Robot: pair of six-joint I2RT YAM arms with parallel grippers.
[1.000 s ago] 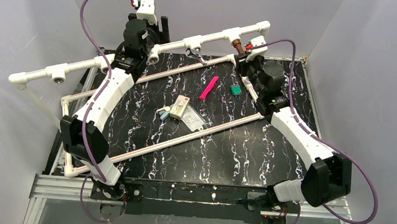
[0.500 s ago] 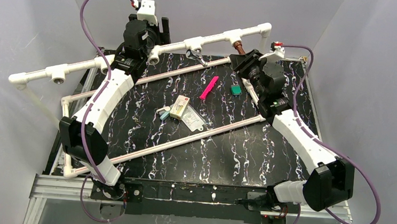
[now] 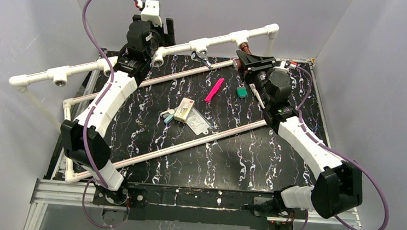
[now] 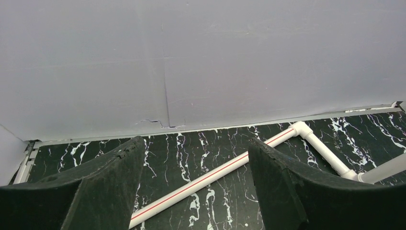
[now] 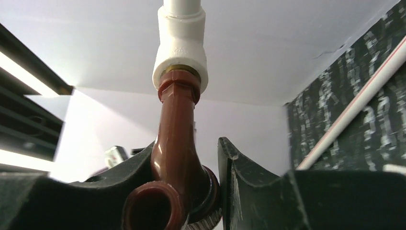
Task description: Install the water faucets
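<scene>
The right gripper (image 5: 187,189) is at the far right of the table (image 3: 242,156), closed around the brown faucet (image 5: 174,139). In the right wrist view the faucet's body sits between the two fingers (image 5: 244,187), pressed against the left one, with its round knob touching the right one. Its open spout faces the camera. The faucet's upper end sits in the brass-ringed mouth of a white tee (image 5: 181,45) on the raised pipe (image 3: 218,38). How deep it is seated I cannot tell.

From above, the silver faucet (image 3: 201,56) hangs from the next tee to the left on the same pipe, well apart from both grippers.

The left gripper (image 4: 196,191) is at the far left beside the pipe, its jaws spread wide with nothing between them. Past them only the wall (image 4: 201,62) and a thin pipe (image 4: 210,175) lying on the table can be seen.

Loose things lie on the table nearer than the right gripper. A pink strip (image 3: 214,90) and a small green piece (image 3: 241,91) are closest to it. Near the middle of the table are a box (image 3: 184,111) and a clear bag (image 3: 198,123). None of them touches a faucet or an arm.
</scene>
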